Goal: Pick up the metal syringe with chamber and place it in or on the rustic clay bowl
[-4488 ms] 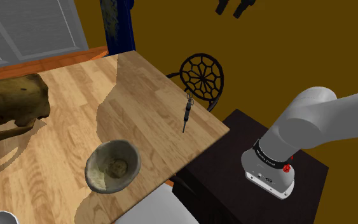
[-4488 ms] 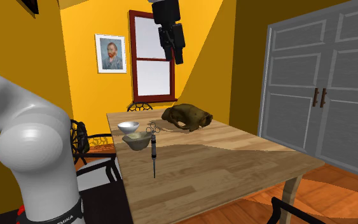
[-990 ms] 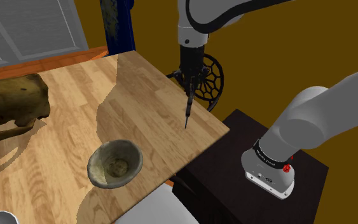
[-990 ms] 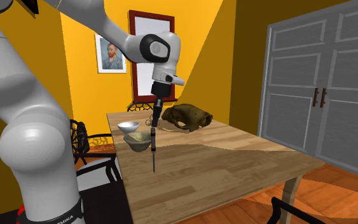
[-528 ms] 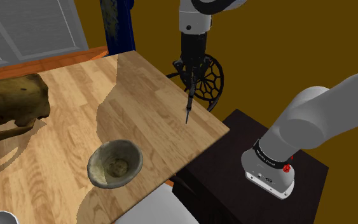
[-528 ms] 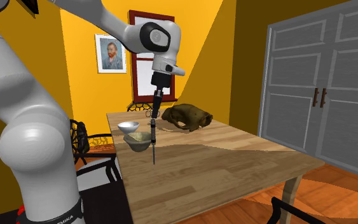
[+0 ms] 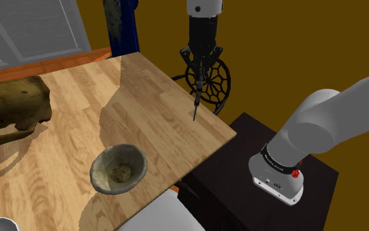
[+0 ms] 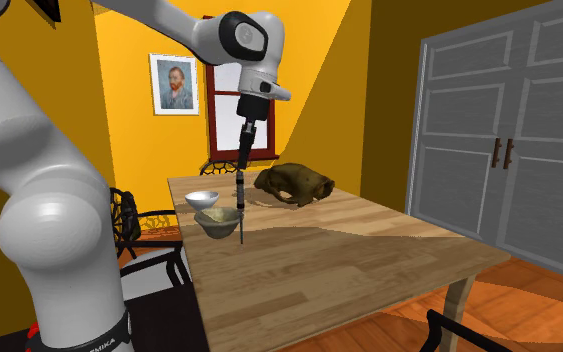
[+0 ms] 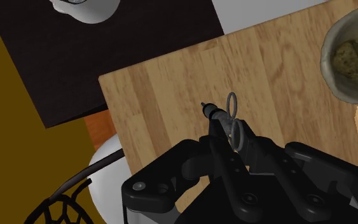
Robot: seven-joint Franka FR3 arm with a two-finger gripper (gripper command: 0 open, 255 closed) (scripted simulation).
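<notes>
Metal syringe (image 7: pixel 196 100), dark grey, with finger rings at its upper end. It hangs from the black claw (image 7: pixel 201 71), which is clenched on the barrel close under the rings. Its long axis is near upright, with the needle pointing down at the wooden worktop (image 7: pixel 143 115). It sits over the worktop's edge nearest the black web-backed chair (image 7: pixel 217 84). The needle tip is clear of the wood.

In the second exterior view, the syringe (image 8: pixel 240 195) stands plumb below the claw (image 8: pixel 243 140) and in front of the bowl (image 8: pixel 212 229).

In the wrist view, the syringe (image 9: pixel 224 114) is seen almost end-on, one ring standing up between the claw's (image 9: pixel 234 137) fingers.

Clay bowl (image 7: pixel 97 172), grey-brown with a rough rim, sits upright on the worktop, apart from the syringe. It also appears in the wrist view (image 9: pixel 329 56).

Other items:
- White bowl (image 8: pixel 201 199)
- Brown skull (image 8: pixel 294 185)
- Framed portrait (image 8: pixel 174 83)

Writing: white lettering on the dark band (image 7: pixel 278 165) of the arm's base, too small to read.
</notes>
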